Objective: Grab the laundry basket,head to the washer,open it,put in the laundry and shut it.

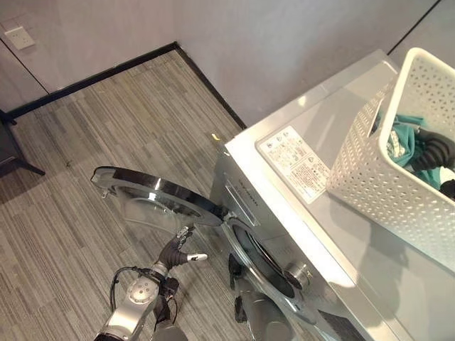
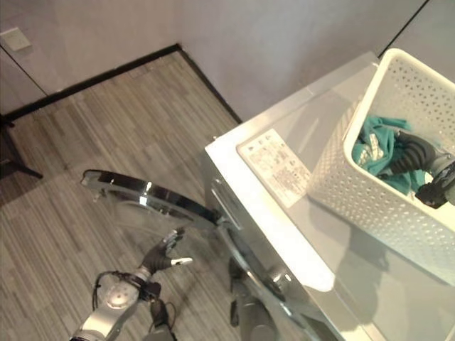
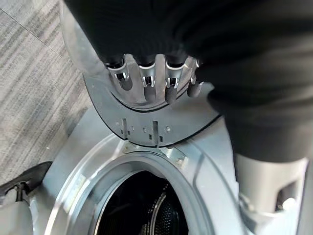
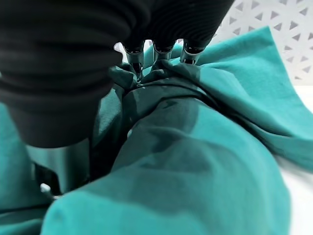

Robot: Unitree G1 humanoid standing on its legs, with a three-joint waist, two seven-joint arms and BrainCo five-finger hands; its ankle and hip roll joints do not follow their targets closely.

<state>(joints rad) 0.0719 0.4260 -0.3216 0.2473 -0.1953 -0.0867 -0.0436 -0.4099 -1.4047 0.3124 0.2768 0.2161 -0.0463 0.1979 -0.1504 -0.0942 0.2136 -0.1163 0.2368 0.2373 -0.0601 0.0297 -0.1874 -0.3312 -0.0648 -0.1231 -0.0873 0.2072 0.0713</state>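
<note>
The white perforated laundry basket (image 1: 370,170) stands on top of the silver washer (image 1: 320,114), at its right end. Teal laundry (image 2: 377,142) lies inside it. My right hand (image 2: 416,153) reaches down into the basket, and in the right wrist view its fingers (image 4: 161,53) dig into a bunched fold of the teal laundry (image 4: 195,161). The round washer door (image 1: 156,192) is swung wide open to the left, and the dark drum opening (image 3: 142,205) is exposed. My left hand (image 1: 179,250) hangs just under the door's edge with relaxed fingers (image 3: 146,78) and holds nothing.
A striped carpet floor (image 1: 85,156) spreads left of the washer. The grey wall with a dark baseboard (image 1: 106,74) runs behind, with a wall socket (image 1: 19,37) on it. A dark furniture leg (image 1: 11,153) shows at the far left.
</note>
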